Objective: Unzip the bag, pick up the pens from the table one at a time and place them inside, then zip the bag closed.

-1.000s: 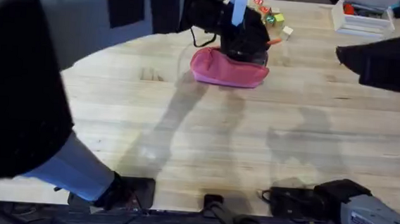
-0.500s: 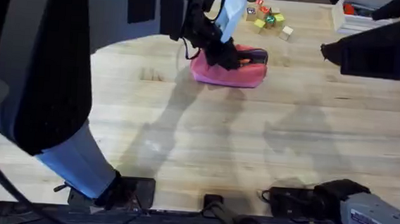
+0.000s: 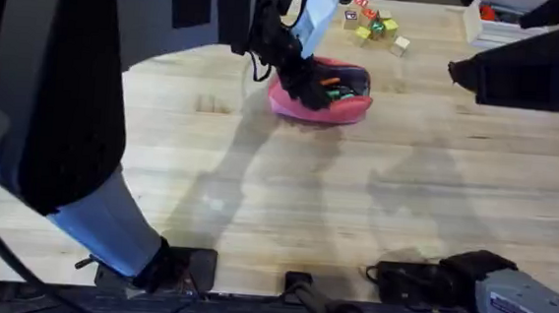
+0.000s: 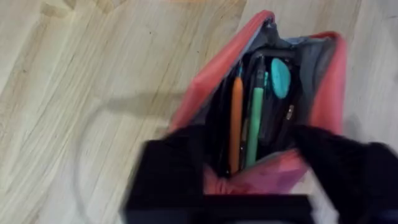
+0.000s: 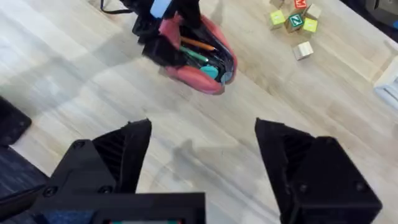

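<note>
Pink bag (image 3: 337, 105) lies unzipped on the far middle of the wooden worktop (image 3: 355, 201), orange pen (image 4: 236, 121) and green pen (image 4: 254, 118) inside. Left hand (image 4: 249, 168) spread wide at the bag's near end. Right hand (image 5: 202, 146) released, raised well apart. Toy blocks (image 3: 372, 27) beyond.

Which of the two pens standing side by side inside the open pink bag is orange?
The orange pen lies nearer the bag's outer pink wall; the green pen beside it sits next to the teal item.
</note>
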Available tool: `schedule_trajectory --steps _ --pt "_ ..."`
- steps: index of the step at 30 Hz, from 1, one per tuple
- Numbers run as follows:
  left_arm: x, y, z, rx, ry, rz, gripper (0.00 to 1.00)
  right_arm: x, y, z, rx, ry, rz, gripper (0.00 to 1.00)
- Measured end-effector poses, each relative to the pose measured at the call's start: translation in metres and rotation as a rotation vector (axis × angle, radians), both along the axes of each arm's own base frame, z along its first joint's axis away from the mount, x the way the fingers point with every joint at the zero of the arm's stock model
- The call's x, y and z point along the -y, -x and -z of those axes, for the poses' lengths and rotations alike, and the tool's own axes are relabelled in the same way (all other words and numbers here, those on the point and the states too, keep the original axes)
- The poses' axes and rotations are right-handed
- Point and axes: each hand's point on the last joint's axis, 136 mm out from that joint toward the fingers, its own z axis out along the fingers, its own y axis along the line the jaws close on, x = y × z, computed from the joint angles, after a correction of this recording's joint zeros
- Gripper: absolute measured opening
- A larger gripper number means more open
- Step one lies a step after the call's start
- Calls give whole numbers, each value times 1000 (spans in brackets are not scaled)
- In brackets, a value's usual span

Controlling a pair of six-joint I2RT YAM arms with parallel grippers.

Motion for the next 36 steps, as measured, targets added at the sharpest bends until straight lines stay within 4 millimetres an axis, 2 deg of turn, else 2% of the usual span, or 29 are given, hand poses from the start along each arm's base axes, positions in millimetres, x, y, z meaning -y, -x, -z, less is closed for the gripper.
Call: schedule_trajectory --steps 1,2,6,9,14,18,24,30,33,36 --pt "-1 0 0 -4 -1 -3 958 0 0 0 0 0 0 997" --pt "-1 1 1 -4 -2 -1 982 0 0 0 0 0 0 998" --pt "-1 1 -1 -3 -2 -2 992 0 0 0 -1 0 0 998" --pt "-2 1 -9 12 -1 -7 992 0 0 0 -1 0 0 998" --pt "-9 1 -47 91 12 -27 993 0 0 0 -1 0 0 998" --pt "-16 8 -78 137 28 -36 993 0 0 0 -1 0 0 997" --pt "-28 23 -104 153 34 -49 993 0 0 0 -1 0 0 998" --pt "-65 22 -125 167 29 -134 995 0 0 0 -1 0 0 997" --pt "-90 26 -128 157 6 -170 996 0 0 0 -1 0 0 998" --pt "-106 32 -131 159 -12 -168 995 0 0 0 -1 0 0 998"
